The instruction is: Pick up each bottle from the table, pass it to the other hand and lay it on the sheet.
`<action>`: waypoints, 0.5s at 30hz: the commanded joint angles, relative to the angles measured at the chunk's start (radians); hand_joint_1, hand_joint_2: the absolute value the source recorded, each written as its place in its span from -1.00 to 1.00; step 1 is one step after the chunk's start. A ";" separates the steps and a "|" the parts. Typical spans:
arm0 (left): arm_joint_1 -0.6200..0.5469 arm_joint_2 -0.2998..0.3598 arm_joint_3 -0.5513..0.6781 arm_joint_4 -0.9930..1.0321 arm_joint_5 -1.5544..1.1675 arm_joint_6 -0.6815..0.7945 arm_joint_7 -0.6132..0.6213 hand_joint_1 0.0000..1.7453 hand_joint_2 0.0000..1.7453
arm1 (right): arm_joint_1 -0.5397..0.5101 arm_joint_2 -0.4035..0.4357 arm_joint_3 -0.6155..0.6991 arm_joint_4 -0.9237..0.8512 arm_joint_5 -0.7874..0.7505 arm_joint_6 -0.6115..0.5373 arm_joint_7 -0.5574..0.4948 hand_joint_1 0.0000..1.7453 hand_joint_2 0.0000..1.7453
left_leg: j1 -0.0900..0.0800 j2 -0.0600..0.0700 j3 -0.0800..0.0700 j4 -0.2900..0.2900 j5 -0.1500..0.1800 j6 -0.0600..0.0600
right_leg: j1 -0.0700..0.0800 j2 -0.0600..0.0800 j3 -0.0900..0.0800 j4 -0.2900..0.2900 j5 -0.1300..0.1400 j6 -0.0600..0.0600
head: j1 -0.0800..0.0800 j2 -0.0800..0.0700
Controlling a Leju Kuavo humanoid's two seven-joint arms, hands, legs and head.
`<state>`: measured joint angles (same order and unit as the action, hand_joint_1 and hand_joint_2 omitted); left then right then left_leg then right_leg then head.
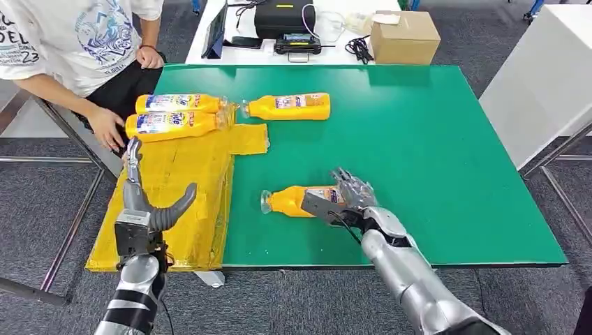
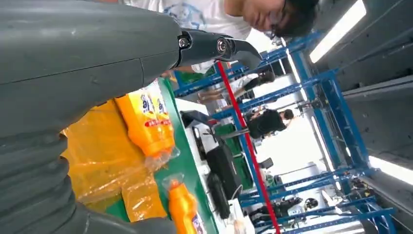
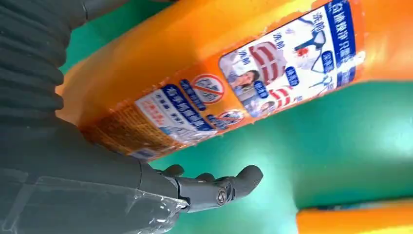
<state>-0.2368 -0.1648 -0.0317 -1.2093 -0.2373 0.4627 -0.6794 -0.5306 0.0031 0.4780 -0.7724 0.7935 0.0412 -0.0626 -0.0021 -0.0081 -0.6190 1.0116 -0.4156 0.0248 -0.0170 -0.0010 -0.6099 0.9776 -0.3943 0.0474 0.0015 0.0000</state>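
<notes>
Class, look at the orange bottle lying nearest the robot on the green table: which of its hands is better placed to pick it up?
The right hand: it is already at the bottle. The left hand hovers over the yellow sheet.

A person in a white printed T-shirt (image 1: pixel 77 35) sits at the far left corner of the green surface (image 1: pixel 433 153), one hand (image 1: pixel 106 129) resting by its edge. Beyond the green surface stands a white surface (image 1: pixel 335 52) carrying a brown cardboard box (image 1: pixel 405 36), a black case (image 1: pixel 283 17), a small black device with a screen (image 1: pixel 297 43), a coiled black cable (image 1: pixel 359 49) and a dark tablet (image 1: pixel 215 31) propped upright. Grey carpet (image 1: pixel 42 202) covers the floor. In the left wrist view, blue metal racking (image 2: pixel 321 97) and a red pole (image 2: pixel 243 131) rise behind.
</notes>
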 commanded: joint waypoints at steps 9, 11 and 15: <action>-0.095 -0.022 -0.038 0.204 0.031 -0.063 -0.019 -1.00 1.00 | -0.079 -0.039 0.151 0.236 -0.040 0.113 -0.070 1.00 1.00 | 0.001 -0.004 0.009 -0.002 0.000 -0.001 | 0.001 -0.005 0.010 -0.003 -0.002 -0.002 | 0.000 0.000; -0.101 -0.028 -0.036 0.226 0.039 -0.082 -0.019 -1.00 1.00 | -0.068 -0.054 0.153 0.213 -0.071 0.115 -0.095 1.00 1.00 | 0.001 -0.003 0.009 -0.002 0.000 -0.001 | 0.001 -0.003 0.010 -0.003 -0.001 -0.001 | 0.000 0.000; -0.091 -0.037 -0.021 0.228 0.059 -0.131 -0.016 -1.00 1.00 | 0.035 -0.063 0.080 0.044 -0.194 -0.008 -0.166 1.00 1.00 | 0.002 -0.004 0.010 -0.002 0.000 -0.001 | 0.002 -0.005 0.011 -0.003 -0.002 -0.002 | 0.000 0.000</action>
<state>-0.2880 -0.1888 -0.0561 -1.0945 -0.2056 0.3831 -0.6794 -0.6348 -0.0202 0.5749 -0.6336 0.7242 0.1267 -0.1582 -0.0022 -0.0081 -0.6131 1.0118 -0.4157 0.0247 -0.0170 -0.0008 -0.6046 0.9771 -0.3944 0.0475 0.0015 0.0000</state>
